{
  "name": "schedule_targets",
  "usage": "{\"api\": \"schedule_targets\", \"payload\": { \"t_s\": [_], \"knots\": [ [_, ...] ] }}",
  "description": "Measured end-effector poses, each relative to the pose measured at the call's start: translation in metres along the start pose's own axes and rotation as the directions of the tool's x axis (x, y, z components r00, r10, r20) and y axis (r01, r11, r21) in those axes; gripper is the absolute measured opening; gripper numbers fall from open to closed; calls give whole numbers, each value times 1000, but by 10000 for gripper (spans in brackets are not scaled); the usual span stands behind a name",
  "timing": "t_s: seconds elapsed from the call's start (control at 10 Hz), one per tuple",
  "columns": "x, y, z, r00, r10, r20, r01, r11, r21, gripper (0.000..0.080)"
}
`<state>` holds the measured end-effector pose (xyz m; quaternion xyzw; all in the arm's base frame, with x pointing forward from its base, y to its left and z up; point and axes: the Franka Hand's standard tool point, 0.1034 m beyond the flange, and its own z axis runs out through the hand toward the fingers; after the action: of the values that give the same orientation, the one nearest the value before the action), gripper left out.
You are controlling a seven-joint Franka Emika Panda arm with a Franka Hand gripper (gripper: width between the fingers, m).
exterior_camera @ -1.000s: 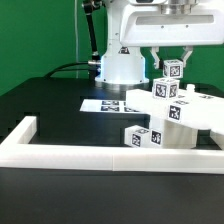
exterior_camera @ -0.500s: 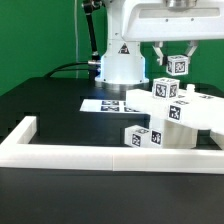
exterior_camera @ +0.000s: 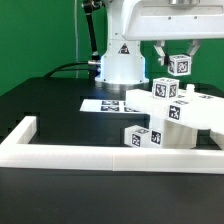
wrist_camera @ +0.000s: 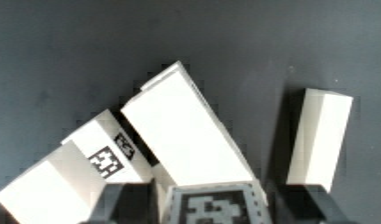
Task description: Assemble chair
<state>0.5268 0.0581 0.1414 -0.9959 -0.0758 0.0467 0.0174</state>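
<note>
My gripper (exterior_camera: 178,55) is shut on a small white tagged chair block (exterior_camera: 179,66) and holds it in the air above the pile of white chair parts (exterior_camera: 172,112) at the exterior view's right. In the wrist view the held block (wrist_camera: 213,206) sits between my two dark fingers (wrist_camera: 121,205). Below it lie a wide flat white chair panel (wrist_camera: 183,125) with a tag at its side (wrist_camera: 109,160) and a narrow white bar (wrist_camera: 313,135). A tagged block pair (exterior_camera: 142,136) lies in front of the pile.
The long white border frame (exterior_camera: 90,153) runs along the front and the exterior view's left. The marker board (exterior_camera: 105,104) lies flat behind the parts. The arm's white base (exterior_camera: 122,66) stands at the back, with a black cable (exterior_camera: 65,68) beside it.
My gripper has lifted the held block a little higher and slightly toward the exterior view's right. The parts on the table have not moved.
</note>
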Motion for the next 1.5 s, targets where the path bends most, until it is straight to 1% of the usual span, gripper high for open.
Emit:
{"api": "schedule_targets", "payload": {
  "t_s": [0.1,0.2,0.3,0.4,0.8,1.2,1.5],
  "knots": [
    [3,-1,3,1000,-24,5,24,1000,-12,294],
    [10,-2,4,998,-70,5,70,997,-29,294],
    [15,-3,6,994,-107,12,107,994,-36,294],
    [17,-3,8,993,-116,19,116,992,-38,294],
    [16,-3,9,994,-110,19,111,993,-38,294],
    [19,-10,9,993,-116,15,116,993,-38,294],
    [18,-12,12,993,-119,20,120,992,-38,294]
  ]
}}
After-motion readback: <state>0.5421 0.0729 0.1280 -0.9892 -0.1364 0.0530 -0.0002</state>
